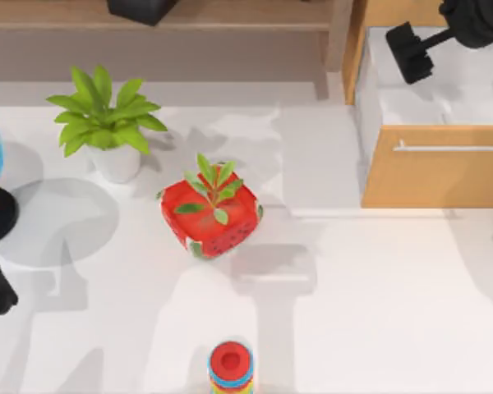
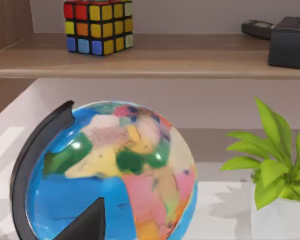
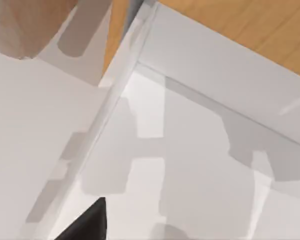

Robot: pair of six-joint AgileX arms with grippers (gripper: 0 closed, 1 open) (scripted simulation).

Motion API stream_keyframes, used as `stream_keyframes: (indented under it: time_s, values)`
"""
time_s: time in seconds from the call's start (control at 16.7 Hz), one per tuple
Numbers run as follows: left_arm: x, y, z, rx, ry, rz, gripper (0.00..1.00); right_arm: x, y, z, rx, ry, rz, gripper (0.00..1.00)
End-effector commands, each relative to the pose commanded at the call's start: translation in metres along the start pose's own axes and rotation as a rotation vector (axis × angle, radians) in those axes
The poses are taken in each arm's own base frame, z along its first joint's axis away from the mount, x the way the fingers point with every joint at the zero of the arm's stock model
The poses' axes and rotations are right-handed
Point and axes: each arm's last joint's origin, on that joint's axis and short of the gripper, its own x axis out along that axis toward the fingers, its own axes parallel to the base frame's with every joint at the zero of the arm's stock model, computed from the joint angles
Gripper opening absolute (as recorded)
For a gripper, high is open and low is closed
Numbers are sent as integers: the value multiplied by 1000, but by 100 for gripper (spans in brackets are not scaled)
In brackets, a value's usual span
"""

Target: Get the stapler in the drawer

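While the left arm sits parked at the table's left edge beside the globe (image 2: pixel 110 172), the right gripper (image 1: pixel 411 51) hangs over the open drawer (image 1: pixel 435 168), above its white inside and behind the wood front with the silver handle (image 1: pixel 452 148). Finger state: cannot tell. No stapler can be made out on the drawer floor below the gripper or elsewhere.

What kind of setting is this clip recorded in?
Probably a rendered home-office or study desk: a white table with a potted plant and a globe, a wooden shelf holding a colour cube, and an open light-wood drawer under the right gripper.
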Motion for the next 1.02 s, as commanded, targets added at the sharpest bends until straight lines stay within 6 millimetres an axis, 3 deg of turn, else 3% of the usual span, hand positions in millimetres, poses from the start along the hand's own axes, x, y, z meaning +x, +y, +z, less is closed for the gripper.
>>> stream_keyframes:
  time_s: [0.3,0.6,0.78,1.02]
  values:
    - [0,0,0,0,0,0,100,-5,63,-19,-349,-328,-55,100]
    - [0,0,0,0,0,0,100,0,117,-75,-669,-568,-175,100]
    - [0,0,0,0,0,0,100,-1,134,-117,-819,-664,-287,100]
    - [0,0,0,0,0,0,100,-3,138,-173,-972,-693,-459,100]
